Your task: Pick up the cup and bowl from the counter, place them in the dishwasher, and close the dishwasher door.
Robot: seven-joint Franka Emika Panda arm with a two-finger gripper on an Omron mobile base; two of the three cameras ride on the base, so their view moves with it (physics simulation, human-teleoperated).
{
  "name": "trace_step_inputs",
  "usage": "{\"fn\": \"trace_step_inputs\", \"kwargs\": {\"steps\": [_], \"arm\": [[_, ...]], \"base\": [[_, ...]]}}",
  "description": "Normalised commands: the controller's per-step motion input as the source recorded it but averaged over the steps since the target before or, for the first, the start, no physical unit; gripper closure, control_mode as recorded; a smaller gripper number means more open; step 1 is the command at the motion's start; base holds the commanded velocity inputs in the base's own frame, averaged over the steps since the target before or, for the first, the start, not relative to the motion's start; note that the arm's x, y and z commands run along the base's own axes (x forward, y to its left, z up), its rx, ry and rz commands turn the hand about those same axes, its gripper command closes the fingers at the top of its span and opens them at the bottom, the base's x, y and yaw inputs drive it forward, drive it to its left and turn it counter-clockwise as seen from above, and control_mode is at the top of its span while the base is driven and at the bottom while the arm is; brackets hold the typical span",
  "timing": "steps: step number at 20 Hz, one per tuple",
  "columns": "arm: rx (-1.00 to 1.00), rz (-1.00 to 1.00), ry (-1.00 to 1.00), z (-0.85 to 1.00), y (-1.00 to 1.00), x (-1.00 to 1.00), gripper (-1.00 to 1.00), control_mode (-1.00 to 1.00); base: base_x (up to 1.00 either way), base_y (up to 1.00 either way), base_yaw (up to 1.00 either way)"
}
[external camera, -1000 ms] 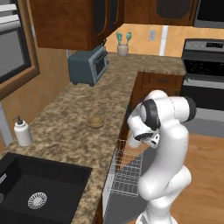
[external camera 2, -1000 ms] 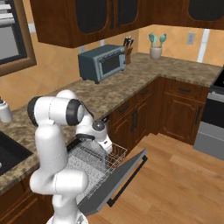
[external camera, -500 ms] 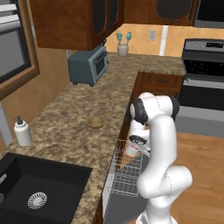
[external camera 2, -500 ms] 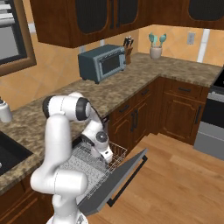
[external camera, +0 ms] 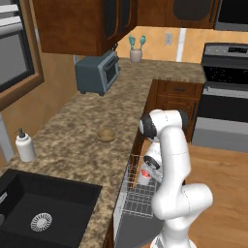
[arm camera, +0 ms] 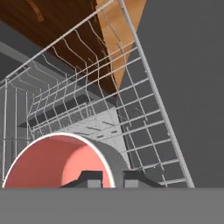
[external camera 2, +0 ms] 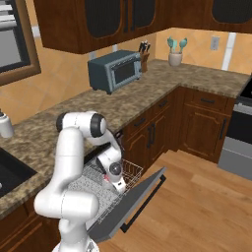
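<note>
The gripper point(arm camera: 106, 178) is down in the dishwasher's wire rack point(arm camera: 144, 118), its fingertips pinching the rim of the cup point(arm camera: 57, 162), which sits near the rack's counter-side end. Released tilted, the cup may tip between the wires. The bowl point(external camera: 106, 135) waits mid-counter point(external camera: 72, 131), the dishwasher door point(external camera 2: 135, 204) hanging open.

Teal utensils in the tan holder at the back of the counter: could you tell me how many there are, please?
3. All stand in the tan holder by the back wall: the left teal utensil, the paler middle one and the right teal utensil. Any shorter ones inside would be hidden.
</note>
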Motion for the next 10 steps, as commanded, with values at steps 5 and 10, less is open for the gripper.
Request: {"fn": "trace_step_inputs", "kwargs": {"steps": [5,10], "arm": [[0.00,0.00,0.00,-0.02,0.00,0.00,-1.00,-1.00],[0.02,0.00,-0.02,0.41,-0.04,-0.01,-1.00,-1.00]], "base": [[0.00,0.00,0.00],[0.00,0.00,0.00]]}}
